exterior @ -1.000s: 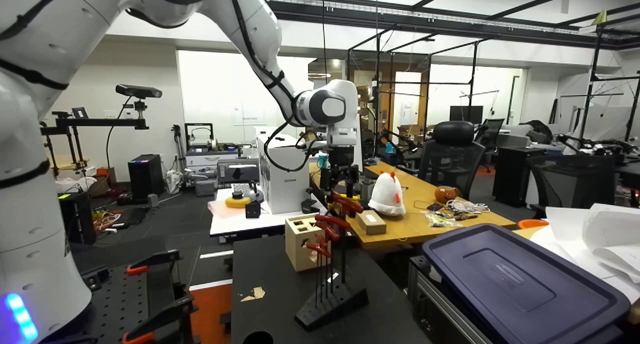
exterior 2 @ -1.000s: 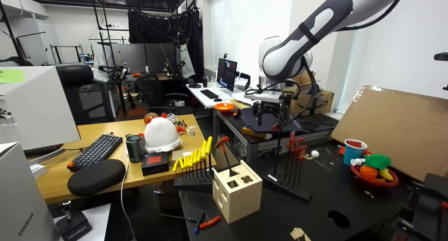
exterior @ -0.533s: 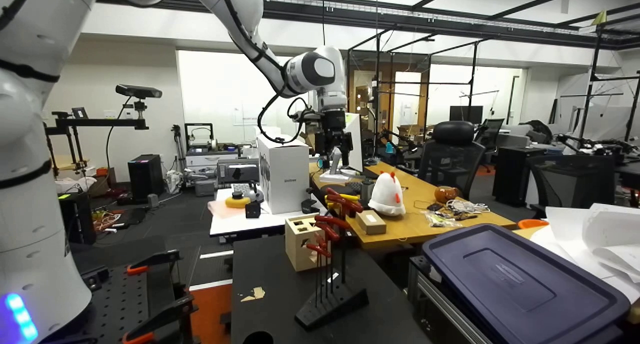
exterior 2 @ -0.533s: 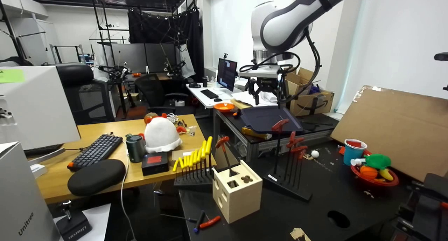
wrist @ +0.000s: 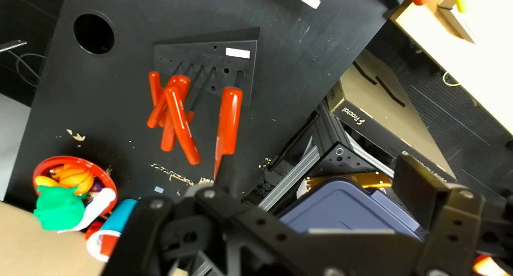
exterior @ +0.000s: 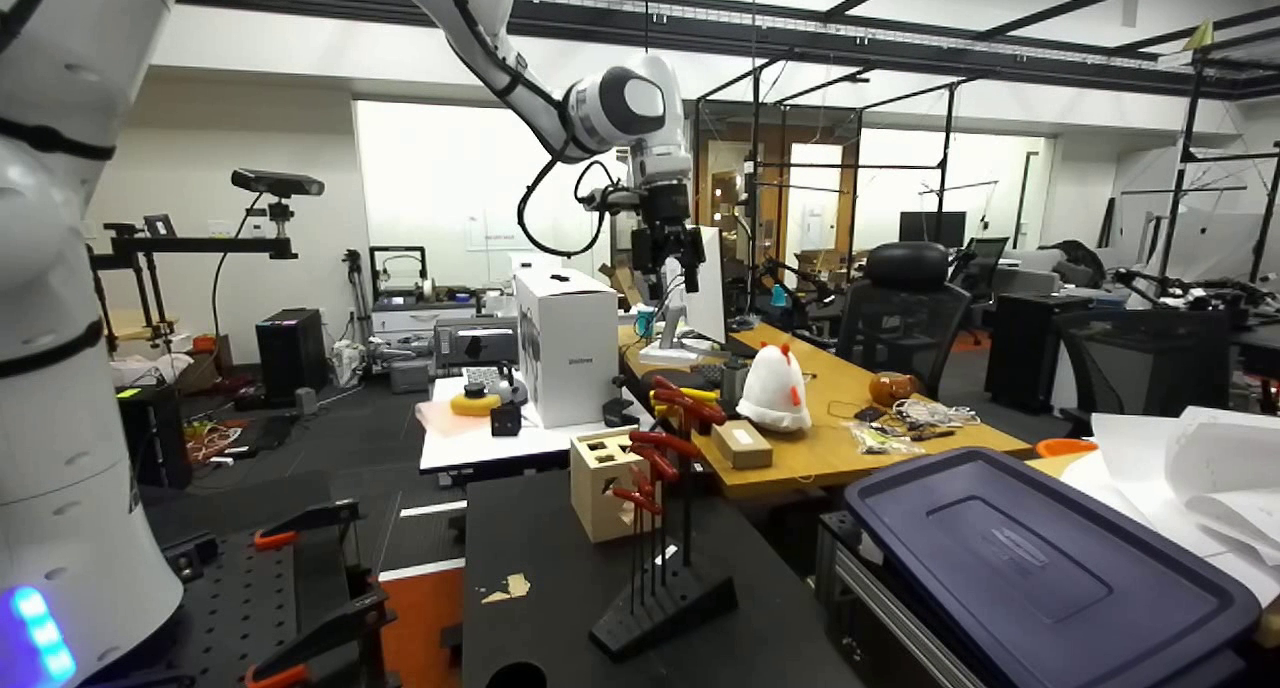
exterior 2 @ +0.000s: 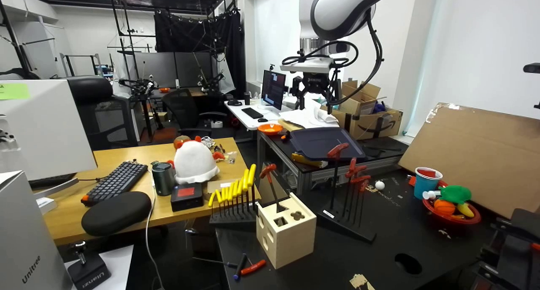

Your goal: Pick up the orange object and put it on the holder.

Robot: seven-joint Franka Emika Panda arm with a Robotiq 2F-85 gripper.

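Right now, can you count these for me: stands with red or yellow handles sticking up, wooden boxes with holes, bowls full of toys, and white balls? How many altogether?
Stands: 2 (red-handled stand, yellow-handled stand)
Wooden box with holes: 1
Bowl of toys: 1
White ball: 1
Total: 5

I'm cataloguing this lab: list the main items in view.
wooden cube with holes: 1, beige, on the black table
wedge-shaped stand: 1, black, on that table
T-handled tools: several, red, in the stand
tilted T-handle: 1, red, at the cube's top
slim tools: several, yellow-handled, near the cube
bowl of toys: 1, red, on that table
cup: 1, blue, beside the bowl
plush dome: 1, white, on the wooden desk
plastic lid: 1, navy, beside the table
robot arm: 1, white, over the table
two-fingered end effector: 1, black, open, midair
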